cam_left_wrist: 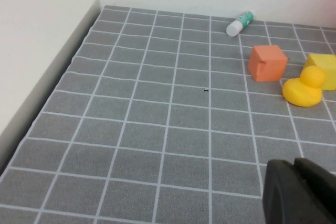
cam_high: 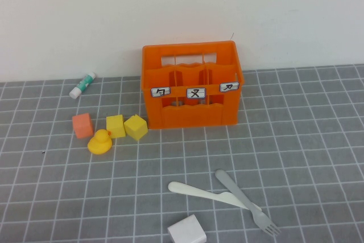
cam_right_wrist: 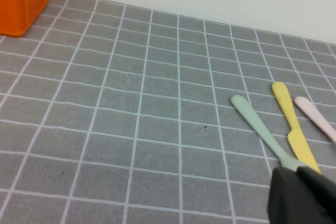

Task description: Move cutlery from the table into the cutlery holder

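The orange cutlery holder (cam_high: 193, 115) stands at the back of the table (cam_high: 307, 140), with three white labels on its front; its corner shows in the right wrist view (cam_right_wrist: 21, 1). The grey fork (cam_high: 227, 183) and the cream-white knife (cam_high: 193, 190) lie crossed near the front edge. Neither arm shows in the high view. My left gripper (cam_left_wrist: 294, 163) hangs shut and empty over bare table at the left. My right gripper (cam_right_wrist: 300, 170) is shut and empty, well above the table, with a pale green utensil (cam_right_wrist: 257, 127) further ahead.
A white-and-green tube (cam_high: 83, 85), an orange cube (cam_high: 82, 124), a yellow duck (cam_high: 100, 141) and two yellow cubes (cam_high: 115, 126) lie left of the crate. A white block (cam_high: 186, 231) sits by the knife. A yellow knife (cam_right_wrist: 291, 127) and a pink utensil (cam_right_wrist: 315, 116) lie beside the green one.
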